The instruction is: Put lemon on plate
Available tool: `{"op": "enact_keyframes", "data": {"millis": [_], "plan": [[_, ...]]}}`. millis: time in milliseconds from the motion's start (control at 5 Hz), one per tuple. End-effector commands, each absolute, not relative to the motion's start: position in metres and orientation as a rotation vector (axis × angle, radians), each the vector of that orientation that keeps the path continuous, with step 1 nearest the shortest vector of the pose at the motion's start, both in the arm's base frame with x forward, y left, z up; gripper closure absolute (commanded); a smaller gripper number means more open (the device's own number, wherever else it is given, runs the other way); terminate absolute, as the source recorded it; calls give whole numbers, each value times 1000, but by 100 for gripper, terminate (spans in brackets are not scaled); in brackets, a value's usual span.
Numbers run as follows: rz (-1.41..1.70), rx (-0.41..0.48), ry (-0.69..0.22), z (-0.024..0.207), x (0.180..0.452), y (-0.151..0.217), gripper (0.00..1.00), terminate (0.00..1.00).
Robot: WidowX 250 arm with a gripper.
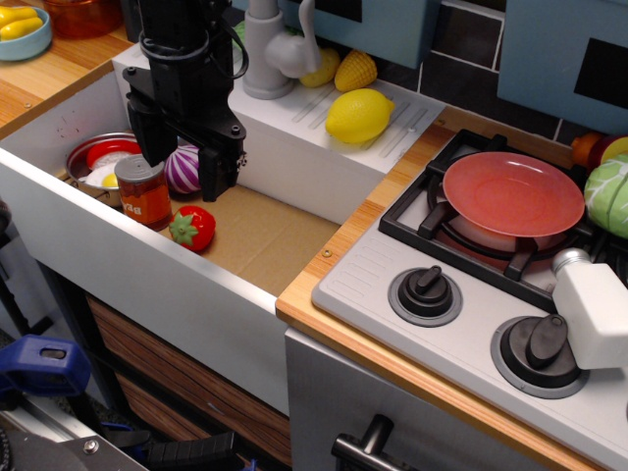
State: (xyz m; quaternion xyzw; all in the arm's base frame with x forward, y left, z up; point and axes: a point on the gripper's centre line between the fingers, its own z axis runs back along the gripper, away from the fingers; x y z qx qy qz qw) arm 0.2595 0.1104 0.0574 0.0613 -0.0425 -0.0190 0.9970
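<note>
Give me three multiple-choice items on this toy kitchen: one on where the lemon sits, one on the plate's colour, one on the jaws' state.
1. Where is the lemon?
A. on the white ledge behind the sink
B. on the plate
C. in the metal bowl

2. What colour is the plate?
A. blue
B. red-salmon
C. green

3. What are the jaws of the gripper doing?
A. clamping the lemon
B. clamping the strawberry
C. holding nothing, above the sink

Answers: 1 A, it lies on the ribbed ledge near the faucet. 2 B, the disc on the burner is red-salmon. 3 C, both hang apart with nothing between them.
</note>
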Motion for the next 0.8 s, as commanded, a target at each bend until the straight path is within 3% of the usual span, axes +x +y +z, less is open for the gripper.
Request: {"op": "enact_keyframes", "data": {"millis": [0,200,600], "plan": [[-38,123,-85,57,259,110,0,0],[-100,142,-110,76,280,104,0,0],[-158,114,-227,99,348,95,0,0]]}}
